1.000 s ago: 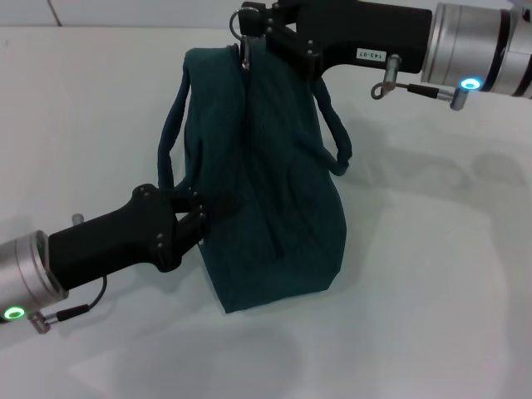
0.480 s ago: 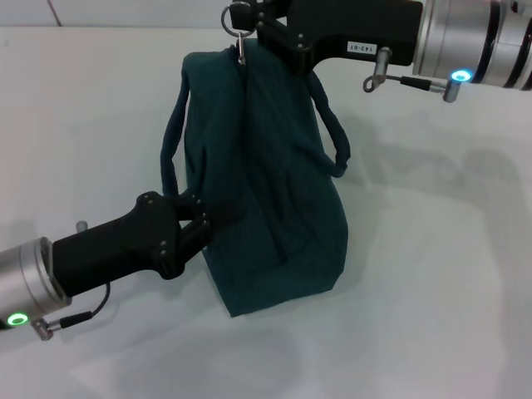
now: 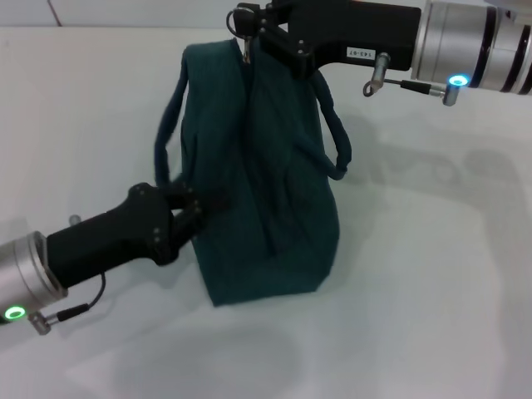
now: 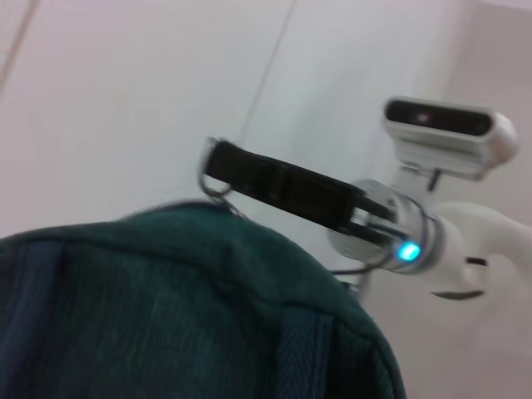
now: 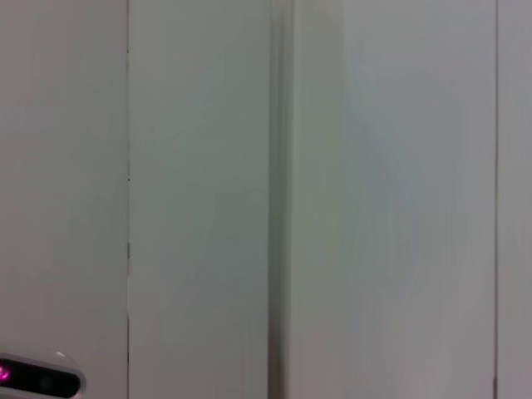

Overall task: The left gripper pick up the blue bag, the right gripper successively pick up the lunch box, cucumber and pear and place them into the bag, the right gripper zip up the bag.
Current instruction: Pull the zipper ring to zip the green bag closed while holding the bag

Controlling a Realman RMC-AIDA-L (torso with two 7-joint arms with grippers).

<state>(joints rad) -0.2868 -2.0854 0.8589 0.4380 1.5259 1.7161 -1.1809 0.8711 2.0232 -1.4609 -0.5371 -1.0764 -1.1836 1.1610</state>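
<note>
White tabletop point(image 3: 432, 274) lay under the blue bag point(image 3: 266, 191), which I saw standing upright at centre, zipped. My left gripper point(image 3: 193, 208) reached in low from the near left, clamped on the bag's side fabric. My right gripper point(image 3: 247, 25) stretched across the far top, pinching the ring zipper pull point(image 3: 246, 51).

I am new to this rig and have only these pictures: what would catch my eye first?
The blue bag dominates the middle of the white table, standing closed with its loop handles draped down its sides. The right gripper reaches in from the right and pinches the ring zipper pull at the bag's far top end. The left gripper clamps the bag's near left side.
</note>
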